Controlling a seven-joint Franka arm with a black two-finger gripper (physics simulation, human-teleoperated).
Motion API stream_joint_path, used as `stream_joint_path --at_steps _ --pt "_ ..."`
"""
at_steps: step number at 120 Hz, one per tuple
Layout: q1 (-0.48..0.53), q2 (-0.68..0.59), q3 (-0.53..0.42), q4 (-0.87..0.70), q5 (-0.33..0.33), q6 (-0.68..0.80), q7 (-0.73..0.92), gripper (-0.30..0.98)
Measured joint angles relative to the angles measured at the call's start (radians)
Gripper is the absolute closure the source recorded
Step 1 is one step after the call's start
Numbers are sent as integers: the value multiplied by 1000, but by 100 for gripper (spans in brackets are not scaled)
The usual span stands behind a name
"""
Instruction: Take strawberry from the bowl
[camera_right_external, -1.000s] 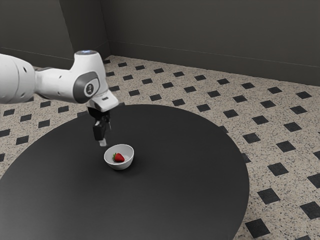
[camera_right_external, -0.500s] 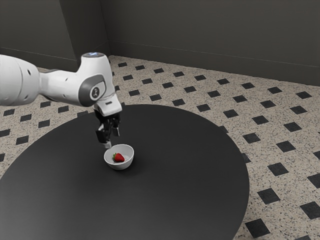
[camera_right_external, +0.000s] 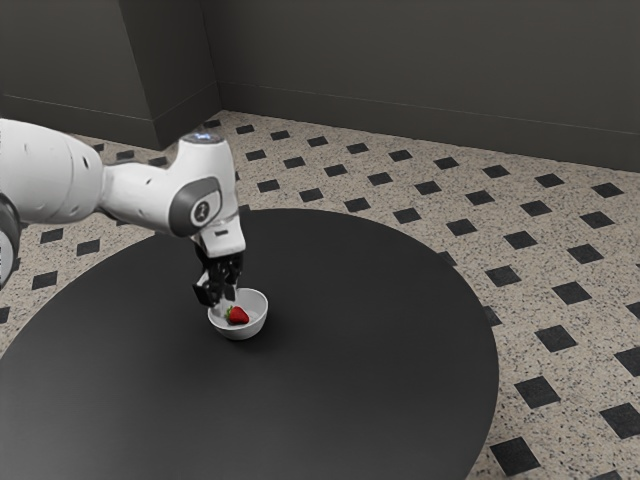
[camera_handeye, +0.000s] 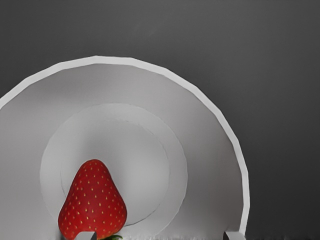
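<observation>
Inside smooth, round white bowl (camera_handeye: 210, 150): tapered red strawberry (camera_handeye: 93, 202), seed-dotted skin.

Round black table (camera_right_external: 350, 390), smooth top; white bowl (camera_right_external: 243, 332) standing upright directly on it.

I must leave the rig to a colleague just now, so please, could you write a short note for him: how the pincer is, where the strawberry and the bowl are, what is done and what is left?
Pincer: open, low at the bowl, holding nothing.
Strawberry: lying in the bowl, off the middle of its floor.
Bowl: upright on the dark round table.
Done: the pincer is brought to the bowl.
Left: close on the strawberry, lift it clear of the rim, take it out.
Care: the strawberry seems nearer one side of the pincer, so centring before closing may be wise.
</observation>
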Motion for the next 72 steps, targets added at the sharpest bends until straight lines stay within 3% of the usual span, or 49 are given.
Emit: stream_joint_path --at_steps 72 --pt "0 53 1 45 34 54 27 40"
